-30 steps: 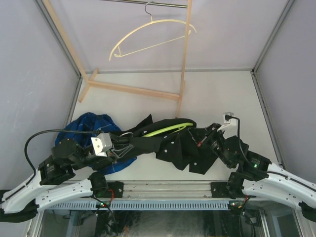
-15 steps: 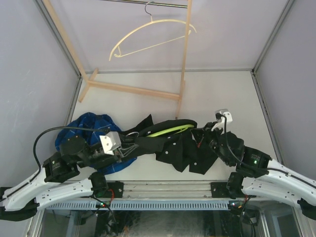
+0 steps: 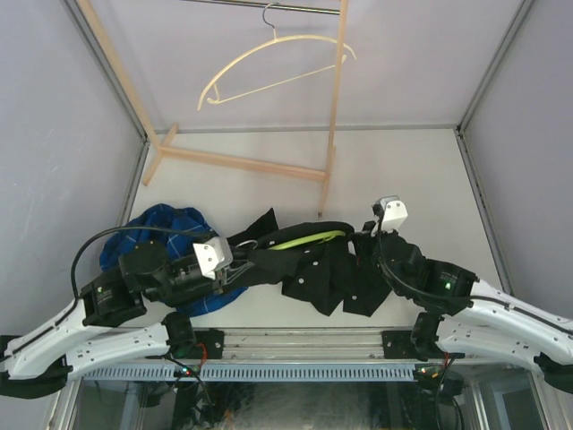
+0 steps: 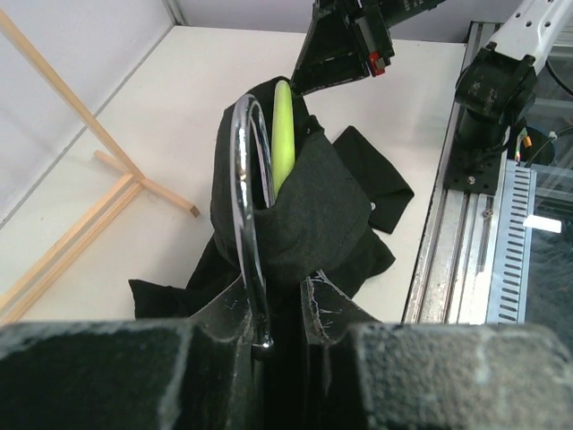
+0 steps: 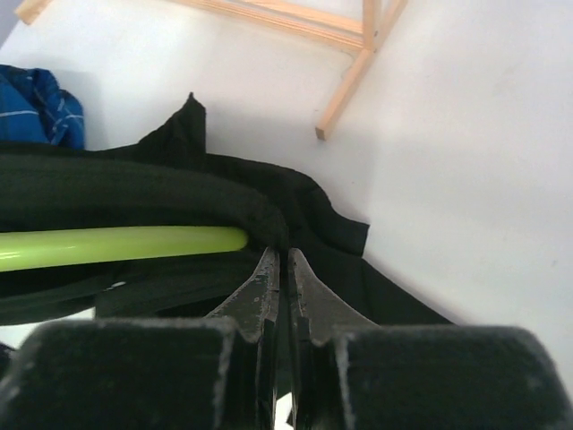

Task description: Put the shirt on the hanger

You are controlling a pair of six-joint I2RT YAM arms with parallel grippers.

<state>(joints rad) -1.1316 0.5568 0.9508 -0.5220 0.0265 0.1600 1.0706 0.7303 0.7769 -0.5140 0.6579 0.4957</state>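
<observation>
So, shirt point(image 3: 331, 273): black, soft, matte cloth, held up in a long bunch over the counter point(image 3: 403, 170) between the two arms. Small pale buttons show on its near folds, and one fold wraps like a sleeve over the hanger's bar.
Hanger point(image 3: 300, 239): thin lime-green plastic, smooth and rounded. A curved stretch lies bare between black folds and the rest is hidden under cloth. It is held up over the near middle of the counter.
Hook point(image 4: 246, 197): bright, glossy metal wire bent into a loop, coming out of the shirt's cloth in the left wrist view.
Left gripper point(image 4: 273, 300): jaws narrow, clamped on black shirt cloth beside the hook; their inner faces look scuffed and grey.
Right gripper point(image 5: 282, 269): jaws almost together, nipping a black fold of shirt just beside the green bar's end.
Plaid shirt point(image 3: 166, 228): blue, bunched in a rounded mound at the left, partly under the left arm.
Rack point(image 3: 336, 107): pale, square-edged wooden sticks, feet on the far counter.
Pale hanger point(image 3: 277, 54): cream, curved, hung by a wire hook from the rack's top rod.
Counter: flat, white, matte.
</observation>
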